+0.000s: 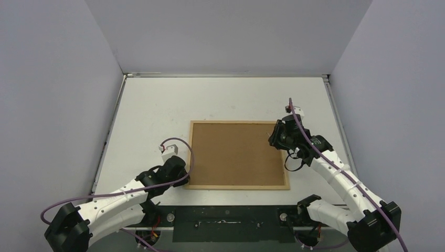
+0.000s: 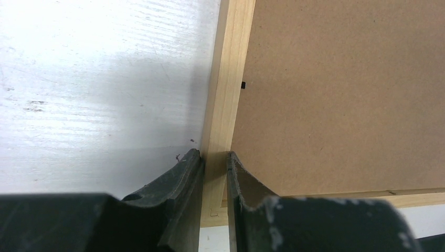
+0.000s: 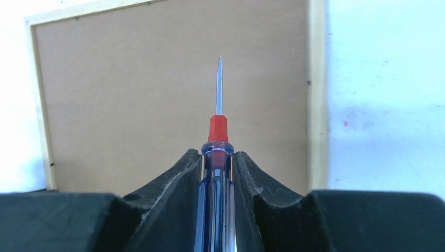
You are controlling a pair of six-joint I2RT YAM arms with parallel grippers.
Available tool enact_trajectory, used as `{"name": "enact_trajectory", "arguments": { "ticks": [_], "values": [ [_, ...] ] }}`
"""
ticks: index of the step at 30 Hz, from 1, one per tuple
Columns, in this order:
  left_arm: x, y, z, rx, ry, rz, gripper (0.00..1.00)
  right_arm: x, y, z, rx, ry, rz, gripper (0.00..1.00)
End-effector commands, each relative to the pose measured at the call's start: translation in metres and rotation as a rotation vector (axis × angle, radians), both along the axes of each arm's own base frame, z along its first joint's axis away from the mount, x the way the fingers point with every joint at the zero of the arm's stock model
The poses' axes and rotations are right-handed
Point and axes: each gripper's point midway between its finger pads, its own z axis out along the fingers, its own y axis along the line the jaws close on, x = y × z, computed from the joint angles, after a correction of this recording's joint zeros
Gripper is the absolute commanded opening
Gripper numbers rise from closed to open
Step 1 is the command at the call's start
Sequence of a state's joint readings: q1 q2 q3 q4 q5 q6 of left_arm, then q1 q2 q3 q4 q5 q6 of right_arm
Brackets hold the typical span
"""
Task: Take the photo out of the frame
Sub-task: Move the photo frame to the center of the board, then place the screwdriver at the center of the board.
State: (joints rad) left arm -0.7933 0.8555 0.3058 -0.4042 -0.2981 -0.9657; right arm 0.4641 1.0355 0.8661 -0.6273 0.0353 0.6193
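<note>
Frame (image 1: pixel 236 187): flat on white table (image 1: pixel 157 105), middle, back side up, brown backing (image 1: pixel 236 155) seated inside
Left gripper (image 2: pixel 215 157): clamped on frame's left rail, near corner
Right gripper (image 3: pixel 218 157): gripping screwdriver (image 3: pixel 217 131), tip over backing, contact unclear

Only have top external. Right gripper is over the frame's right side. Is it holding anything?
Observer: Yes, the right gripper is shut on a screwdriver with a blue handle and red collar. Its tip points out over the backing.
Operator: And the left one?
Observer: The left gripper pinches the frame by its left rail near the corner, jaws astride it.
Operator: Any tabs near that grip?
Observer: One small black tab at the rail's inner edge, ahead of the grip.
</note>
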Motion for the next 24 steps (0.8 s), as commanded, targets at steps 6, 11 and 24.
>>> {"name": "enact_trajectory", "arguments": {
  "ticks": [6,11,24],
  "values": [
    [-0.017,0.038,-0.008,0.082,0.070,0.138,0.00,0.011,-0.065,-0.020,-0.092,0.047,-0.196,0.00],
    [-0.022,0.046,-0.006,0.055,0.052,0.183,0.00,0.013,-0.085,-0.049,-0.075,0.122,-0.254,0.00],
    [-0.015,0.044,0.006,0.044,0.023,0.184,0.00,0.000,-0.074,-0.098,-0.021,0.282,-0.138,0.00]
  ]
}}
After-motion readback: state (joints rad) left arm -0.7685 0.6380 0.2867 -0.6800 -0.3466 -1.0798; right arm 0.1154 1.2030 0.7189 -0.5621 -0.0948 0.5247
